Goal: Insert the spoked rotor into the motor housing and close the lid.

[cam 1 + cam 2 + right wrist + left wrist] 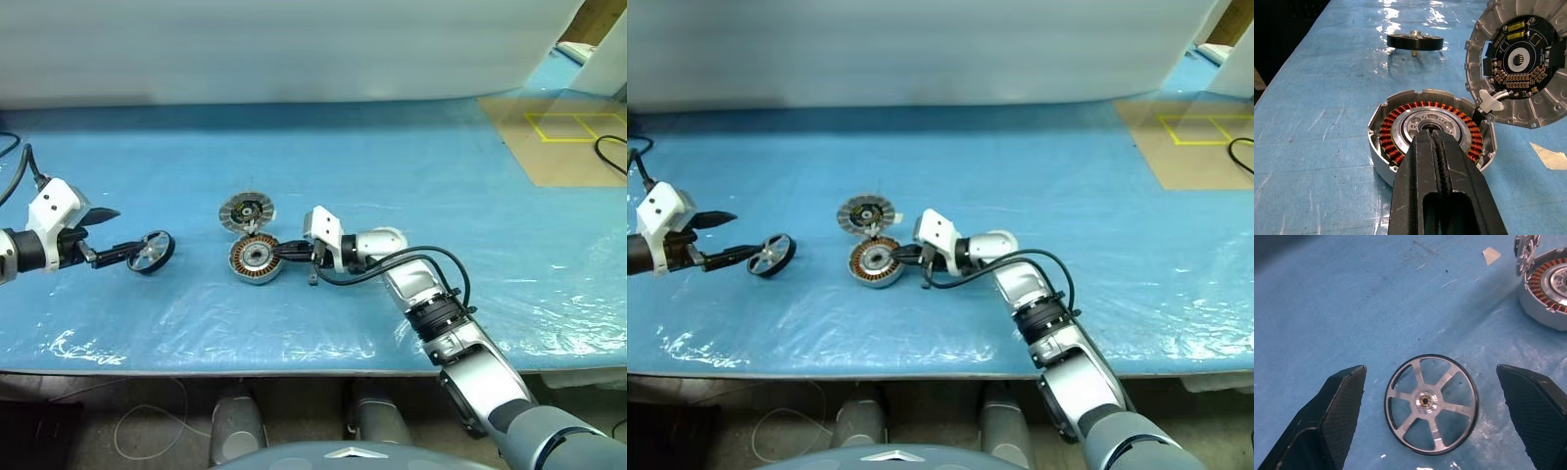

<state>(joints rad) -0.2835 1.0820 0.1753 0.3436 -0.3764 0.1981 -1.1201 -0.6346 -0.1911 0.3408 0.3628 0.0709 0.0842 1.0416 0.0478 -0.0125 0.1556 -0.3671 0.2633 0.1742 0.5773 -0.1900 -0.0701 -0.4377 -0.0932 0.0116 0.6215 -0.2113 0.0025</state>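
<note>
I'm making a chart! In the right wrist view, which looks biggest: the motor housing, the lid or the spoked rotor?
1. motor housing and lid look alike in size, so no ranking.
2. spoked rotor looks smallest, but it lies farthest from the camera.

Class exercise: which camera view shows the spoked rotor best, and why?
The left wrist view: the spoked rotor lies tilted on the blue table cover, rim, spokes and hub all plain, between the open left gripper fingers. The eye views show it small; the right wrist view shows it edge-on, beyond the motor housing.
</note>
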